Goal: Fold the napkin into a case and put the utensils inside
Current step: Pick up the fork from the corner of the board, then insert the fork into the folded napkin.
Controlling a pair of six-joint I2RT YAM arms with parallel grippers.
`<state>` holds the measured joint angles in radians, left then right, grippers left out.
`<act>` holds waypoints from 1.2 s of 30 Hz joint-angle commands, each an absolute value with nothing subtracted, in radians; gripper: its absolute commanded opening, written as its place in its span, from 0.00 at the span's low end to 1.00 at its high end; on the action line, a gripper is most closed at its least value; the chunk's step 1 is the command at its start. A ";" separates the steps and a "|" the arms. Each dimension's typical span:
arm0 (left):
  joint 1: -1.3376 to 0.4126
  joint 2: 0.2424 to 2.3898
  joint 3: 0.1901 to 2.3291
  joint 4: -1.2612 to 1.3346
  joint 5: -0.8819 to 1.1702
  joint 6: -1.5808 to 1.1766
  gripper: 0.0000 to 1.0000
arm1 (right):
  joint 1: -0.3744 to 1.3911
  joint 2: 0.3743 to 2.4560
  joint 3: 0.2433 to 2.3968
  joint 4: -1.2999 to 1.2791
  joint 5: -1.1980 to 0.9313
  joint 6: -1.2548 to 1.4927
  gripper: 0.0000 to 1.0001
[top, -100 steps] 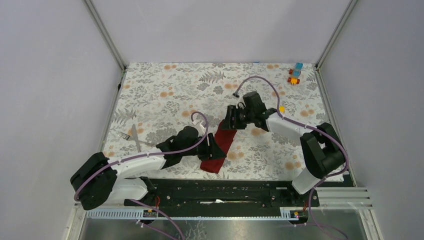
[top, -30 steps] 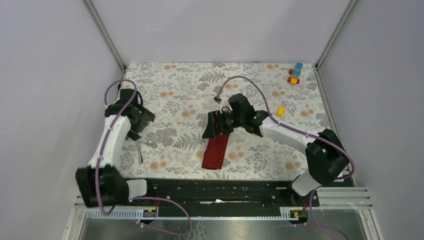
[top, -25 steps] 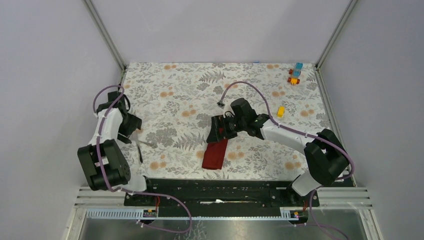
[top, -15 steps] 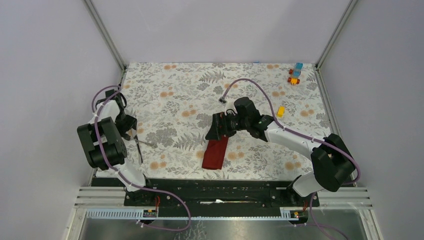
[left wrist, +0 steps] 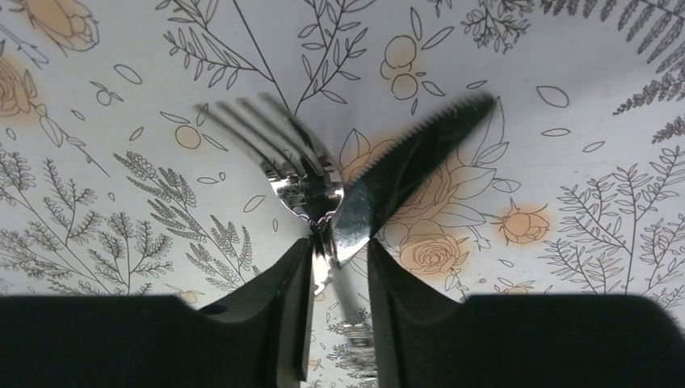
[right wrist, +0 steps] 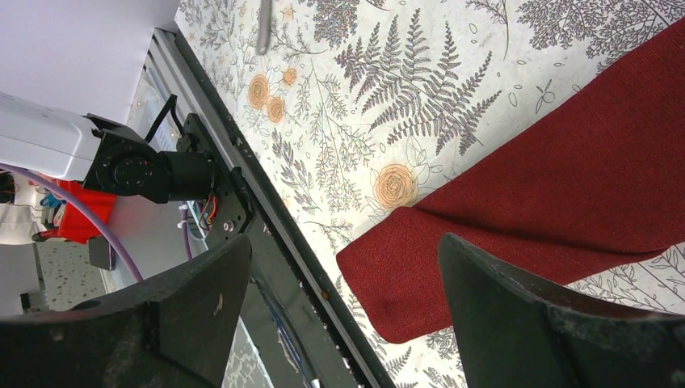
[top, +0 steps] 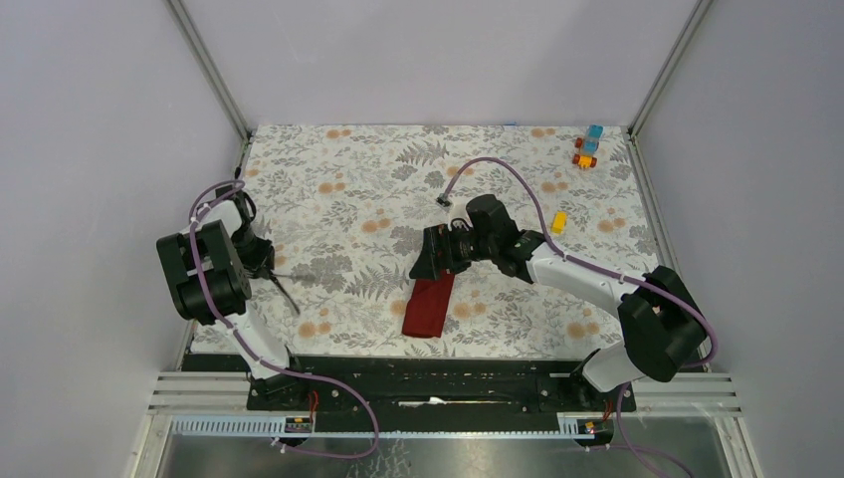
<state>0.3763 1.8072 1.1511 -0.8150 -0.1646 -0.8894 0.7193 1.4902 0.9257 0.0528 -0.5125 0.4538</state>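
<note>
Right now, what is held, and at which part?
Nothing yet: left jaws are still closing on the silver metal fork at its neck and the slim silver knife at its blade's base. Right jaws hold nothing.

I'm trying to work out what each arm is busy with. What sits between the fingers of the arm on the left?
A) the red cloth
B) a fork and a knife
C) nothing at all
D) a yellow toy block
B: in the left wrist view the fork and the knife lie crossed between the fingers of the left gripper, which close in on them from both sides.
</note>
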 commanded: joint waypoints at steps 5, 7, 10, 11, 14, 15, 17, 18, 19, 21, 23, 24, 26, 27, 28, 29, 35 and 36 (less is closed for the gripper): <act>0.390 1.804 1.074 -0.744 -0.167 -0.926 0.22 | 0.715 1.464 0.921 0.081 -0.478 0.444 0.92; 0.390 1.794 1.070 -0.744 -0.160 -0.924 0.17 | 0.715 1.465 0.920 0.081 -0.472 0.442 0.92; 0.390 1.756 1.062 -0.753 -0.166 -0.919 0.13 | 0.715 1.468 0.922 0.081 -0.471 0.442 0.92; 0.390 1.744 1.062 -0.761 -0.173 -0.916 0.12 | 0.715 1.468 0.922 0.081 -0.472 0.442 0.92; 0.390 1.707 1.057 -0.780 -0.176 -0.904 0.08 | 0.715 1.468 0.922 0.081 -0.470 0.443 0.92; 0.390 1.695 1.057 -0.789 -0.175 -0.903 0.06 | 0.715 1.468 0.922 0.082 -0.469 0.443 0.92; 0.390 1.670 1.054 -0.800 -0.172 -0.896 0.04 | 0.715 1.469 0.922 0.081 -0.470 0.443 0.92; 0.390 1.658 1.053 -0.808 -0.174 -0.895 0.03 | 0.716 1.470 0.922 0.081 -0.472 0.444 0.92; 0.390 1.645 1.054 -0.816 -0.172 -0.891 0.02 | 0.715 1.471 0.922 0.081 -0.471 0.445 0.92; 0.390 1.616 1.054 -0.830 -0.168 -0.885 0.00 | 0.715 1.473 0.922 0.081 -0.470 0.445 0.92; 0.389 1.584 1.051 -0.837 -0.165 -0.880 0.00 | 0.715 1.476 0.923 0.081 -0.470 0.445 0.92; 0.389 1.572 1.052 -0.843 -0.166 -0.879 0.00 | 0.715 1.480 0.925 0.081 -0.469 0.445 0.92; 0.382 1.544 1.057 -0.854 -0.156 -0.870 0.00 | 0.715 1.485 0.924 0.082 -0.467 0.446 0.92; 0.376 1.528 1.059 -0.860 -0.151 -0.866 0.00 | 0.715 1.487 0.925 0.081 -0.463 0.444 0.92; 0.364 1.510 1.061 -0.860 -0.141 -0.861 0.00 | 0.715 1.489 0.924 0.082 -0.456 0.446 0.92; 0.346 1.493 1.068 -0.858 -0.128 -0.856 0.00 | 0.713 1.489 0.921 0.082 -0.448 0.451 0.92; -0.072 1.473 1.257 -0.829 -0.210 -0.737 0.00 | 0.607 1.500 0.866 0.147 -0.517 0.522 0.92; -0.151 1.488 1.303 -0.828 -0.240 -0.712 0.00 | 0.577 1.504 0.852 0.170 -0.545 0.543 0.91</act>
